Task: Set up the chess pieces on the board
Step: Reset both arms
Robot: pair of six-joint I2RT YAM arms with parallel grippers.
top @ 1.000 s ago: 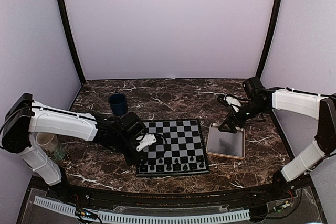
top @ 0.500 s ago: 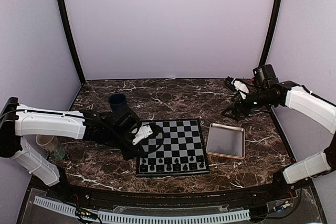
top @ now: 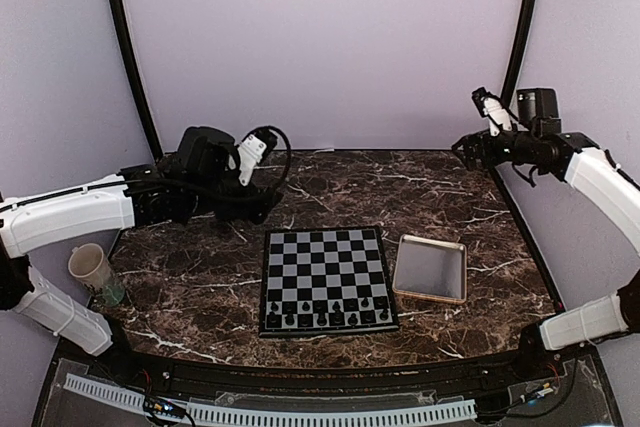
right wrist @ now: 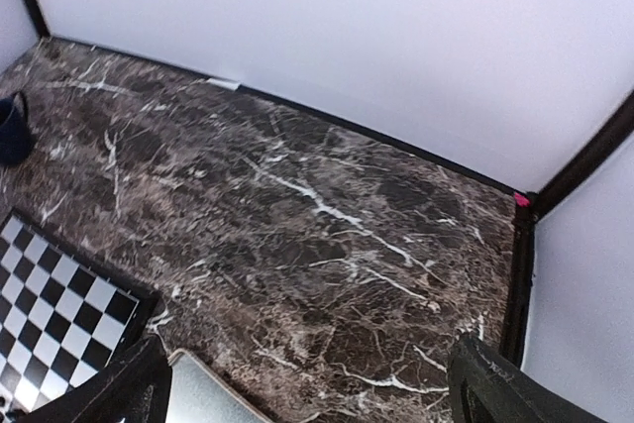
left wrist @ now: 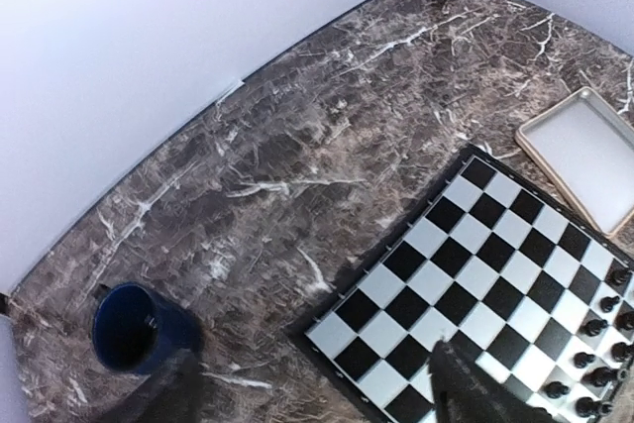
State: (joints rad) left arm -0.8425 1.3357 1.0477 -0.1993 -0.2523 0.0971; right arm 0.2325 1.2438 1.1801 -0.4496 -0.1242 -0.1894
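Observation:
The board [top: 325, 265] lies flat in the middle of the table, with several dark chess pieces [top: 326, 316] standing on its two nearest rows. My left gripper [top: 264, 205] hangs high over the back left of the table, away from the board. In the left wrist view its fingers [left wrist: 475, 393] stand wide apart with nothing between them, over the marble between the blue cup and the board. My right gripper [top: 468, 150] is raised at the back right. It is open and empty, its fingers [right wrist: 500, 388] spread over bare marble.
A tan-rimmed tray [top: 430, 269] lies empty just right of the board. A blue cup [left wrist: 134, 329] stands left of the board's far corner, hidden by my left arm from above. A pale paper cup [top: 90, 269] sits at the left edge.
My left gripper rose from the board's near left corner to the back left and its jaws opened. My right arm lifted from above the tray to the back right.

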